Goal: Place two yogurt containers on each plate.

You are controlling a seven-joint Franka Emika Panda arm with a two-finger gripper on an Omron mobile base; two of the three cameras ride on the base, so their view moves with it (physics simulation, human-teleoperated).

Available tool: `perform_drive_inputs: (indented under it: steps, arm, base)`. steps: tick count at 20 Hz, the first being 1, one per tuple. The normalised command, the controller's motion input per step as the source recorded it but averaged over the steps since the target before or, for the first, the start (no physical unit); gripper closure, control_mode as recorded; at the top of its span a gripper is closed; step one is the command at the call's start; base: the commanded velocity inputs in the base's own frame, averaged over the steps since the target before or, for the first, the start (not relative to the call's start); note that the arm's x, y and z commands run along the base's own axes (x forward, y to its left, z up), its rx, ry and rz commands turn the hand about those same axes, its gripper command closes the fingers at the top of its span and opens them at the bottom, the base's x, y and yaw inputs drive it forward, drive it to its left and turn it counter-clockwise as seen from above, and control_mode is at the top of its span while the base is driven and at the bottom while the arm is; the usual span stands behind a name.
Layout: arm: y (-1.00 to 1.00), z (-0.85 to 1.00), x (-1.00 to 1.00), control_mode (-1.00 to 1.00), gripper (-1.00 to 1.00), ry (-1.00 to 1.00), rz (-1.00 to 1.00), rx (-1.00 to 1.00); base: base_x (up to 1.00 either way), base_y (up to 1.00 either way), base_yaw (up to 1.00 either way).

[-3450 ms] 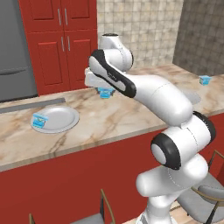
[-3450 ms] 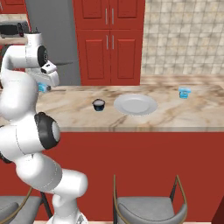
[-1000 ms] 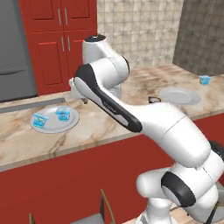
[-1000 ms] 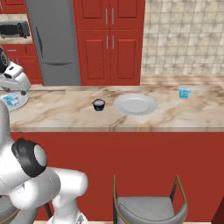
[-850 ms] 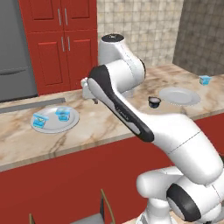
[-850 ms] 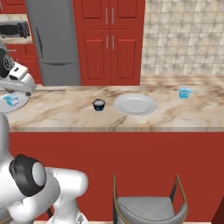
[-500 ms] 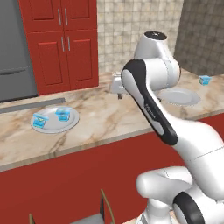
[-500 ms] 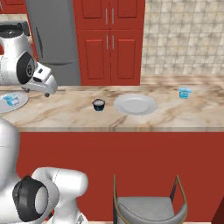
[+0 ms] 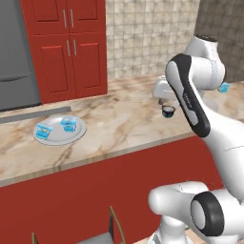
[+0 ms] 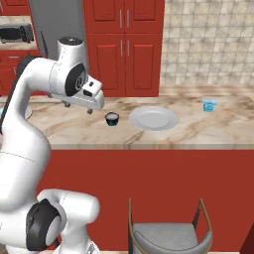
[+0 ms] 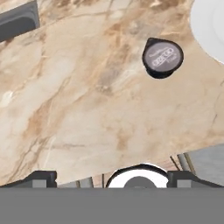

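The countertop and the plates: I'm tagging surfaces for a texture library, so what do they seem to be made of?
The countertop looks like polished marble or a stone laminate: beige with brown and white veining and a smooth face. The plates look like glazed ceramic, possibly melamine: plain pale grey-white, smooth, no pattern. All is rendered, so only the look can be judged.

From the hand view I get just a sliver of 1 plate, cut by the edge. My arm covers it in the left base view, and the dark cup's lid print is unreadable.
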Motion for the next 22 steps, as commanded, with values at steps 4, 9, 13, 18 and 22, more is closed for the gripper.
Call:
perform_drive_inputs:
  steps: [4,9,13,18,22]
  arm:
    - [-0.6,-0.32,0.79,-1.0,-1.0,0.05,0.02,-0.04]
    - [-0.13,-0.61,0.2,-1.0,-1.0,0.1,0.0,-0.25]
    - [-0.05,-0.39,0.39,-1.0,-1.0,0.0,0.0,-0.16]
    - [-0.13,-0.21,0.65,-1.0,-1.0,-0.05,0.0,-0.01]
    - [-0.16,-0.01,0.86,-1.0,-1.0,0.0,-0.01,0.03]
  base:
    - [0.0,0.0,0.0]
    - [0.0,0.0,0.0]
    - [0.0,0.0,0.0]
    - [0.0,0.0,0.0]
    - [0.0,0.0,0.0]
